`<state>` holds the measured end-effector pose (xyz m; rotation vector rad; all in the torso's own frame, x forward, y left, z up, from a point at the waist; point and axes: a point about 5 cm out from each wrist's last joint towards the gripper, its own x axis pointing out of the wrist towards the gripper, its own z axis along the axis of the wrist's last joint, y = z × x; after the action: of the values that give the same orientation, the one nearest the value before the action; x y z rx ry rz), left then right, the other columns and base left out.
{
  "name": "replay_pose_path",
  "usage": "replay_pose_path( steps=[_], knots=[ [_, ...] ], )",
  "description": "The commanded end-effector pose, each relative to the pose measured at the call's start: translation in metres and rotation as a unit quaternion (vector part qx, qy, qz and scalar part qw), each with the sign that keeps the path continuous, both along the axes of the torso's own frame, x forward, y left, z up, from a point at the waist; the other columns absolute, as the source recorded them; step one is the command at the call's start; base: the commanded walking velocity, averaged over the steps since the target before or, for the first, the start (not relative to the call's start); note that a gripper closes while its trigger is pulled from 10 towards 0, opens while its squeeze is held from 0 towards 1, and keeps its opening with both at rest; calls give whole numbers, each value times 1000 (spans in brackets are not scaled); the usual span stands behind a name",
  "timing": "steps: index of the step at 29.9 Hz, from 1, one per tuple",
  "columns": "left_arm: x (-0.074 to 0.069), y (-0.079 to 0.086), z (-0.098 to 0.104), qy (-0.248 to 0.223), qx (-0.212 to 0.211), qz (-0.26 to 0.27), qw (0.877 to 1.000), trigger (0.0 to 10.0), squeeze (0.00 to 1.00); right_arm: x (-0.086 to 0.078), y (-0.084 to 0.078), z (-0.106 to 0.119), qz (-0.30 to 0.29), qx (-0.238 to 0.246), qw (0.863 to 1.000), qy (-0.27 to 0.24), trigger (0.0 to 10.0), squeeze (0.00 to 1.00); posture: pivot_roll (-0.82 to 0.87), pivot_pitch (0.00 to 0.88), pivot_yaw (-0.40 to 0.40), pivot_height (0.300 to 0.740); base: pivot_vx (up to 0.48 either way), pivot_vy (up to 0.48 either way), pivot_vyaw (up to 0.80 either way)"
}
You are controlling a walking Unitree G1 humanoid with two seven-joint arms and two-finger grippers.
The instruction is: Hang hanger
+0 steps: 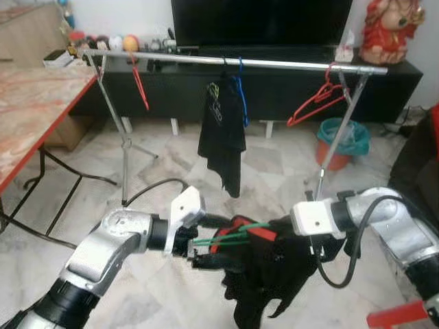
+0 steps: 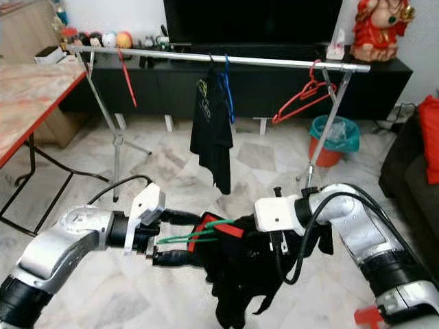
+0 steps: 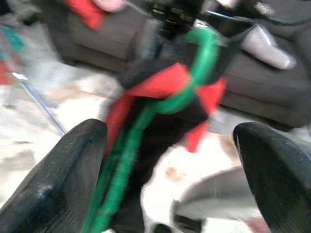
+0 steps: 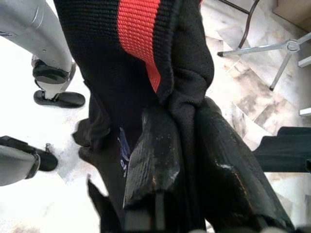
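Observation:
A green hanger (image 1: 226, 237) is threaded into a black garment with red trim (image 1: 264, 274), held low in front of me. My left gripper (image 1: 221, 241) is open, its two fingers (image 3: 63, 170) straddling the hanger's green wire without closing on it. My right gripper (image 4: 187, 114) is shut on a fold of the black garment near its red collar band (image 4: 138, 34). Further back stands the silver clothes rail (image 1: 274, 64), which carries a black shirt (image 1: 223, 130) on a black hanger (image 1: 241, 96) near its middle.
Red hangers hang on the rail at the left (image 1: 139, 86) and right (image 1: 315, 103). A red-edged table (image 1: 34, 110) is at my left. A teal bin (image 1: 341, 140) sits by the rail's right leg, a dark sofa (image 1: 418, 157) at far right.

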<state>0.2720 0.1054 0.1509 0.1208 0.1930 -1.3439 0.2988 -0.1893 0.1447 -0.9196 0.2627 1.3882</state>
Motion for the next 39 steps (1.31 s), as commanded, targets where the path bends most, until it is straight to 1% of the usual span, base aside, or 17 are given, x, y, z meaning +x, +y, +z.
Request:
replay_pose_path(
  steps=[1, 5, 8, 10, 11, 13, 15, 18, 19, 20, 25, 28, 29, 30, 33, 36, 39],
  knots=[
    [10, 9, 7, -26, -3, 48, 998, 10000, 0, 4, 1, 8, -12, 17, 999, -28, 10000, 0, -24, 0, 47, 740, 0, 0, 0],
    [26, 26, 11, -61, -38, 183, 980, 10000, 0, 10, 1, 8, -75, 69, 993, -51, 10000, 0, -27, 0, 40, 740, 0, 0, 0],
    [30, 33, 11, -69, -48, 230, 970, 10000, 0, 13, 0, 9, -101, 91, 988, -67, 10000, 0, -27, 0, 40, 740, 0, 0, 0],
    [33, 54, 7, -81, -59, 333, 938, 10000, 0, 22, -7, 5, -217, 147, 960, -93, 10000, 0, -24, 0, 37, 740, 0, 0, 0],
    [33, 54, 7, -81, -59, 333, 938, 10000, 0, 22, -7, 5, -217, 147, 960, -93, 10000, 0, -24, 0, 37, 740, 0, 0, 0],
    [31, 78, 1, -89, -68, 439, 892, 10000, 0, 24, -19, -10, -340, 183, 916, -109, 10000, 0, -22, 0, 37, 740, 0, 0, 0],
    [30, 82, 0, -92, -70, 457, 882, 10000, 0, 23, -21, -15, -361, 188, 907, -108, 10000, 0, -22, 0, 37, 740, 0, 0, 0],
    [29, 96, 1, -104, -85, 518, 845, 10000, 0, 18, -18, -30, -403, 207, 887, -83, 10000, 0, -26, 0, 33, 740, 0, 0, 0],
    [29, 100, 2, -108, -103, 545, 825, 10000, 0, 14, -11, -39, -408, 214, 885, -65, 10000, 0, -26, 0, 32, 740, 0, 0, 0],
    [28, 100, 4, -110, -114, 551, 819, 10000, 0, 10, -6, -43, -397, 215, 891, -54, 10000, 0, -21, 0, 28, 740, 0, 0, 0],
    [25, 93, 6, -111, -146, 556, 811, 10000, 0, 3, 14, -54, -393, 235, 888, -44, 10000, 0, -16, 0, 22, 740, 0, 0, 0],
    [21, 86, 1, -107, -143, 555, 812, 10000, 0, 5, 20, -56, -433, 254, 863, -57, 10000, 0, -18, 0, 21, 740, 0, 0, 0],
    [13, 78, -11, -98, -134, 560, 812, 10000, 0, 9, 20, -54, -491, 278, 821, -91, 10000, 0, -13, 0, 17, 740, 0, 0, 0],
    [13, 78, -11, -98, -134, 560, 812, 10000, 0, 9, 20, -54, -491, 278, 821, -91, 10000, 0, -13, 0, 17, 740, 0, 0, 0],
    [5, 70, -24, -99, -117, 585, 796, 10000, 0, 7, 14, -54, -576, 330, 741, -106, 10000, 0, -12, 0, 7, 740, 0, 0, 0],
    [4, 67, -26, -94, -123, 593, 790, 10000, 0, 4, 15, -55, -587, 344, 725, -103, 10000, 0, -12, 0, 3, 740, 0, 0, 0],
    [3, 61, -27, -93, -123, 585, 796, 10000, 0, 4, 23, -53, -575, 348, 733, -101, 10000, 0, -12, 0, -3, 740, 0, 0, 0]
  ],
)
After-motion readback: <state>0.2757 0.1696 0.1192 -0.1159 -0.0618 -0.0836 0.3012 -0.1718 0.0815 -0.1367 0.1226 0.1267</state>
